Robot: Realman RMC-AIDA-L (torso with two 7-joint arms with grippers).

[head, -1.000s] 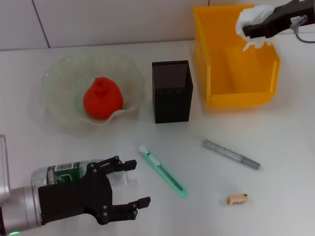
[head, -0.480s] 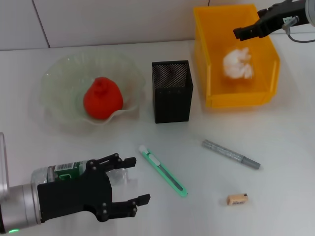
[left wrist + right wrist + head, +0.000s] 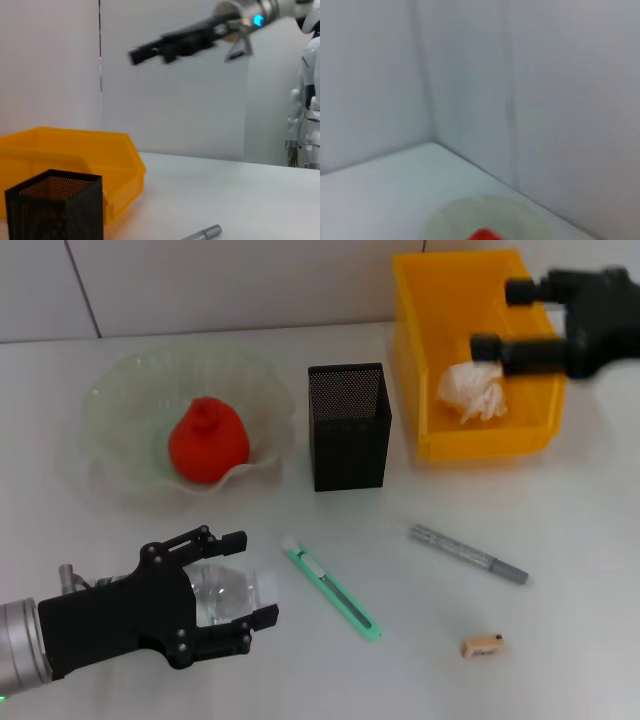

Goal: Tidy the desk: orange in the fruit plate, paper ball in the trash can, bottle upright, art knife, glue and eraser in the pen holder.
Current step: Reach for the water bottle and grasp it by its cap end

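The orange (image 3: 208,440) lies in the glass fruit plate (image 3: 120,400). The paper ball (image 3: 470,390) lies inside the yellow trash bin (image 3: 480,445). My right gripper (image 3: 505,318) is open and empty above the bin's right side; it also shows far off in the left wrist view (image 3: 165,45). The clear bottle (image 3: 222,590) lies on its side at the front left. My left gripper (image 3: 252,577) is open, with its fingers on either side of the bottle's cap end. The green art knife (image 3: 330,588), grey glue stick (image 3: 468,553) and eraser (image 3: 482,645) lie on the table.
The black mesh pen holder (image 3: 349,425) stands between the plate and the bin; it shows with the bin (image 3: 75,155) in the left wrist view (image 3: 55,205). The right wrist view shows the wall and the plate's rim (image 3: 470,210).
The right gripper let go of the paper ball, which dropped into the bin, then shifted right over the bin. The left gripper rose a little and drew back, still over the bottle.
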